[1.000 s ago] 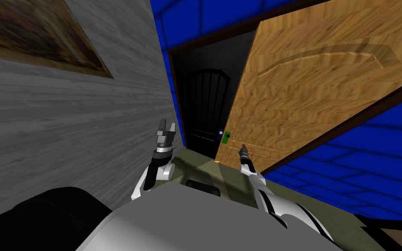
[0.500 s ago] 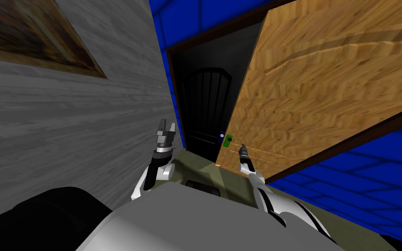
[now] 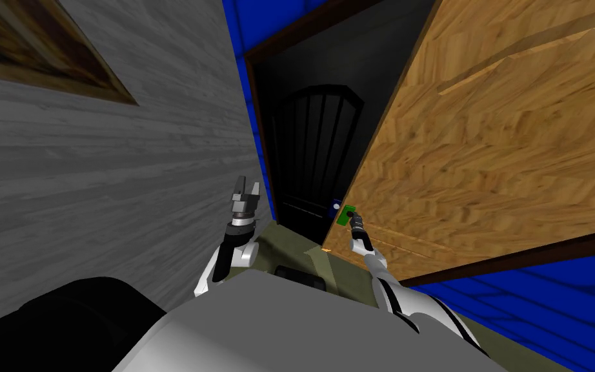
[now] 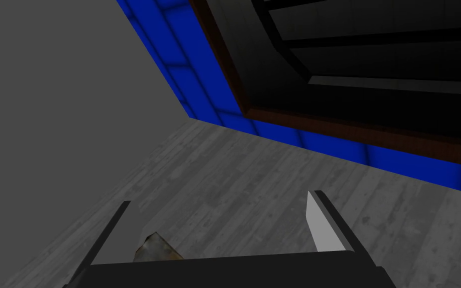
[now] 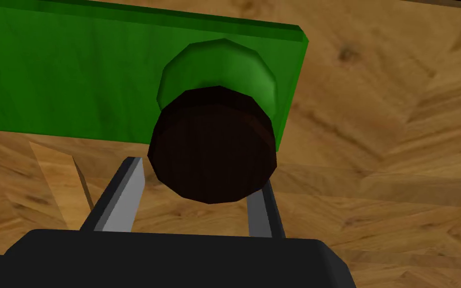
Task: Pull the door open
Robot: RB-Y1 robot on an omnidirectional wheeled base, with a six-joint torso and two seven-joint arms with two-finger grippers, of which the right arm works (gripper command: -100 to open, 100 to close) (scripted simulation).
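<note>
Wrist camera shows right claw (image 5: pixel 199 172) gripping dark knob (image 5: pixel 213 145) on door (image 5: pixel 399 150); left claw (image 4: pixel 219 197) hangs released.

the door (image 3: pixel 496 148) is light brown wood with a swirling grain. it stands on the right, partly open and angled toward the near side, with its free edge on the left beside a dark opening (image 3: pixel 309 148). low on that edge, a green plate (image 5: pixel 74 75) carries a round, dark brown knob (image 5: pixel 212 144).
</note>
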